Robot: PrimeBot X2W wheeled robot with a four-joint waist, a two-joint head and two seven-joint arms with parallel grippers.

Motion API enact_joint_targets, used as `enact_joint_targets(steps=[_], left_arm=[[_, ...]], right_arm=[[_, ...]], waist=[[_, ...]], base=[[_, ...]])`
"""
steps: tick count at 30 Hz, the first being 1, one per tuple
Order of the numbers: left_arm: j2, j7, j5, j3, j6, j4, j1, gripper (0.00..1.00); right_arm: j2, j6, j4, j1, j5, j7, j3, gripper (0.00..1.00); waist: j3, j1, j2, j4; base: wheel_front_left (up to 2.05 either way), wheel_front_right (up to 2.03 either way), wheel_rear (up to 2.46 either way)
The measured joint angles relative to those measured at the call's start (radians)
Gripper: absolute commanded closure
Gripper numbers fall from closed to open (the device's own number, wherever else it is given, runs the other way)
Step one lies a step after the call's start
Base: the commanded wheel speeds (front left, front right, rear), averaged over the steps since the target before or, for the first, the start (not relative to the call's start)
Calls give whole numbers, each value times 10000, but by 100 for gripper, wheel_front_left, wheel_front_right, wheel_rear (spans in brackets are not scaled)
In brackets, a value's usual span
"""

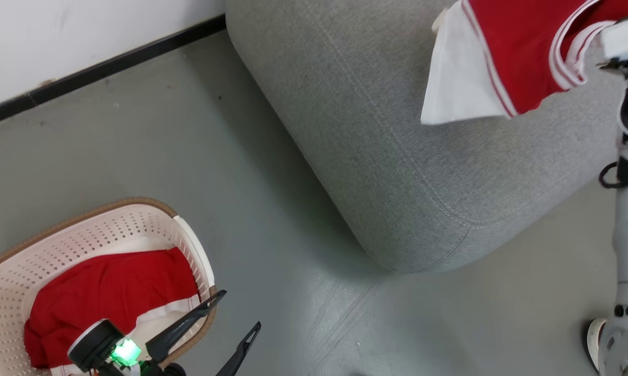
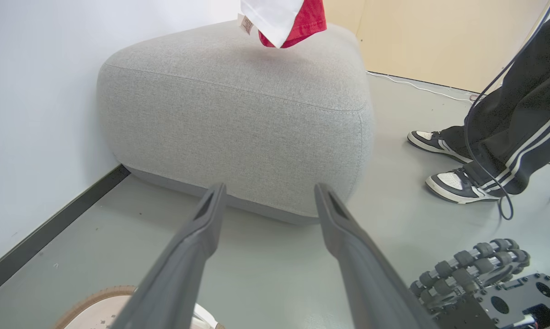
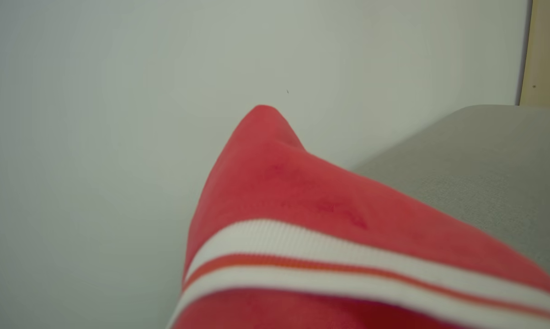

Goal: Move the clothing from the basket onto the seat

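- Closest to me, the left gripper [image 1: 240, 310] is hovering just past the basket's rim with both long dark fingers spread wide. It's gripping nothing.
- Right beside it, the laundry basket [image 1: 11, 292] is sitting on the floor [image 1: 162, 156] at my lower left, well apart from the seat.
- The red shorts [image 1: 110, 292] are lying crumpled in the bottom of that basket, white hem facing the left gripper.
- In the left wrist view I'm also catching the robot's roller wheels [image 2: 476, 265] down at the lower right.
- Further out, the big grey seat [image 1: 376, 130] is sitting on the floor with its rounded corner pointing at me.
- Above the seat, the red top [image 1: 517, 47] with white panels and stripes is hanging from the right gripper [image 1: 619, 36]. That gripper is clamped tight on the top, and the fabric is covering its fingers.
- The top's lowest white corner is dangling right at the cushion's surface. I can't tell if it's touching.
- Off to the side of the seat, a person's sneakers [image 2: 457, 187] and dark striped track pants [image 2: 517, 119] are standing on the floor.
- Behind it all, the white wall [image 1: 58, 42] is running along the back with a black baseboard [image 1: 110, 65].
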Motion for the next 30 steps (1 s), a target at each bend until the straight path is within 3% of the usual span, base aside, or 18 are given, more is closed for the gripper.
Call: enact_joint_targets(steps=[16,30], left_arm=[[533,-10,40,500,8,-821,347,0],[1028,-12,125,840,0,-1333,361,0]], right_arm=[[-40,0,1070,-1851,-1937,69,-2460,100],[2,2,2111,-2034,-3917,-142,-4546,100]], waist=[[1016,0,0,497],[1927,0,0,976]], base=[[0,0,0],[0,0,0]])
